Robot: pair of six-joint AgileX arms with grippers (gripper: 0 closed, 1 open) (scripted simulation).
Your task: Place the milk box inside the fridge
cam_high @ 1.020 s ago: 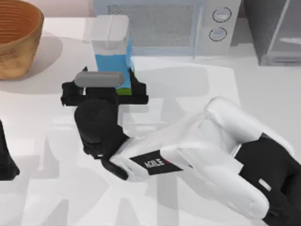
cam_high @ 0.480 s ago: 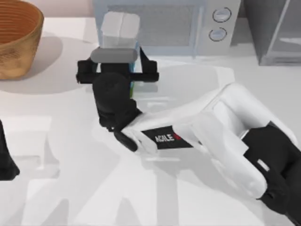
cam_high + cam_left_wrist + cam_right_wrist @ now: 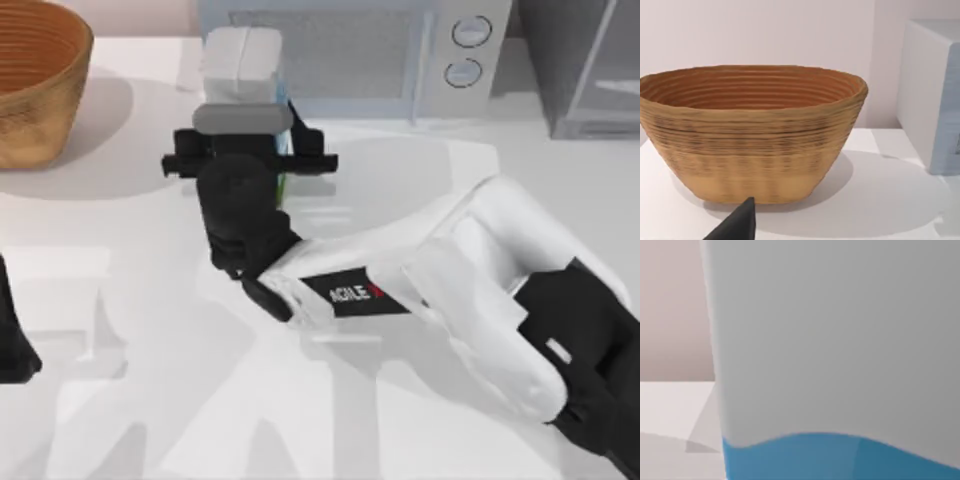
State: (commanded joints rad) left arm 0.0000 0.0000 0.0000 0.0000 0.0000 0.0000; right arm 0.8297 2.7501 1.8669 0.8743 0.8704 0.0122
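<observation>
Left arm (image 3: 12,345) parked at the table's left edge, near the basket (image 3: 35,75); its claw's state cannot be told. Right gripper (image 3: 250,150) clamps the milk box (image 3: 240,65), far left-centre, before the microwave (image 3: 400,55). Fridge (image 3: 590,60) far right.

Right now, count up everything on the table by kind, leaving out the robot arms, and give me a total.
Cartons: 1, the milk box
Baskets: 1, the woven basket
Kitchen appliances: 2, the microwave and the fridge
Total: 4
</observation>
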